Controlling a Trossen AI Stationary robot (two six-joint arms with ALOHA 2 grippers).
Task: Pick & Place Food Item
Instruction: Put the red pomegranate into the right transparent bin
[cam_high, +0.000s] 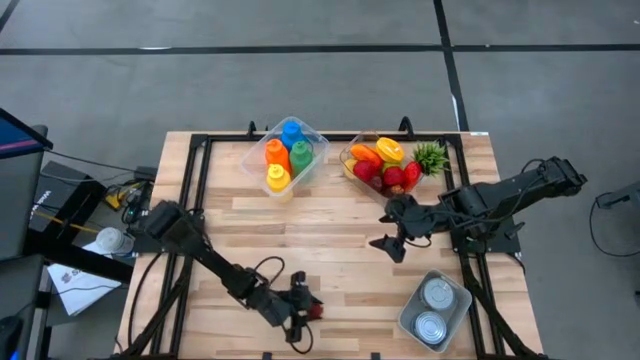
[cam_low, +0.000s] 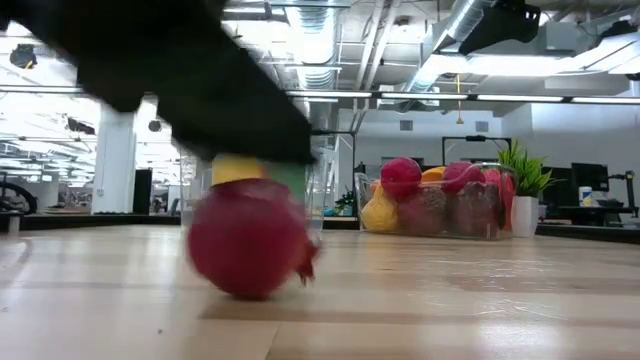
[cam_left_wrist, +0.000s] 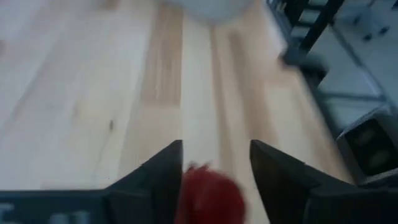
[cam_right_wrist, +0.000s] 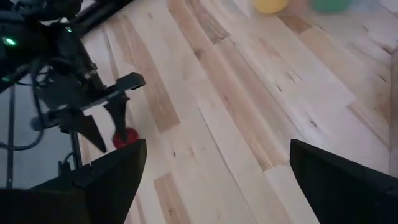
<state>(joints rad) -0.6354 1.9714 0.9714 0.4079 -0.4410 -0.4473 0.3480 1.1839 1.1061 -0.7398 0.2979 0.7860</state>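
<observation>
Small round red food item (cam_low: 247, 240) on wood tabletop (cam_high: 340, 225), lower centre of high view, sits between part-closed left gripper (cam_high: 300, 312) fingers, grip unconfirmed. Right gripper (cam_high: 392, 232) open, well apart.

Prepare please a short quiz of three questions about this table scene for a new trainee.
1. True or false: the right gripper holds a can.
2. Which item lies between the fingers of the left gripper? A) red food item B) a green bottle C) a can
3. What does the container near the right arm hold?

Key: 1 false, it hangs open and empty. 2 A. 3 Two cans.
</observation>
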